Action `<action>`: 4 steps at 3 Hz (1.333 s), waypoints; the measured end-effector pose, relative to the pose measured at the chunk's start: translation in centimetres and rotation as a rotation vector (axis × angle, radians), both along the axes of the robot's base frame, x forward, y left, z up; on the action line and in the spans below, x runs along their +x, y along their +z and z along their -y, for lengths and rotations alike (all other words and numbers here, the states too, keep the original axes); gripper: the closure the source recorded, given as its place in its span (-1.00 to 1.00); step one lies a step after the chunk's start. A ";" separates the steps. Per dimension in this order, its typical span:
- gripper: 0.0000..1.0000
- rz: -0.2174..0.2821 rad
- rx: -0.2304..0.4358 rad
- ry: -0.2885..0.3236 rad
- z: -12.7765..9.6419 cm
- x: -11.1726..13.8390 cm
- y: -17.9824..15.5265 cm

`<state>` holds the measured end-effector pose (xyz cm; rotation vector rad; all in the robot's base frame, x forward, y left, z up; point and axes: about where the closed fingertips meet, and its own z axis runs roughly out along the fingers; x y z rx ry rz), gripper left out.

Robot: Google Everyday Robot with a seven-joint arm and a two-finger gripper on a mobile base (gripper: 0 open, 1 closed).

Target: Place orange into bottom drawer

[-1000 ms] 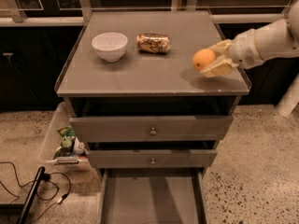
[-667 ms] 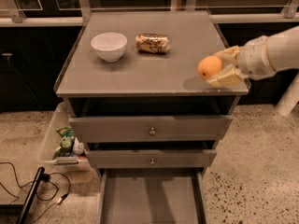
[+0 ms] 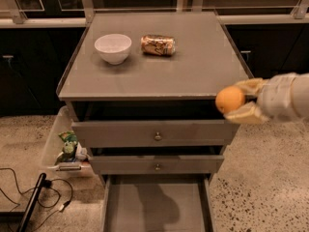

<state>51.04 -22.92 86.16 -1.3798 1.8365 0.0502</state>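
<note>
I see my tool (image 3: 245,100) clamped on the orange (image 3: 230,99), just off the front right corner of the bench (image 3: 193,69). Below the bench front, the bottom drawer (image 3: 154,204) stands pulled out.

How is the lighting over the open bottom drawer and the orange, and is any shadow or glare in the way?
Camera view: the bottom drawer is dim but readable, with a soft dark shadow on the left-centre of its floor. The orange is brightly and evenly lit, gripped in the gripper just off the cabinet's front right corner. No glare on either.
</note>
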 end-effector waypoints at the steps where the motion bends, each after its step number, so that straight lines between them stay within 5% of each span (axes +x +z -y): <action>1: 1.00 -0.080 -0.040 -0.085 0.9 -2.6 -6.1; 3: 1.00 -0.107 -0.041 -0.081 0.4 -3.4 -7.5; 4: 1.00 -0.174 -0.039 -0.080 -0.8 -2.9 -11.1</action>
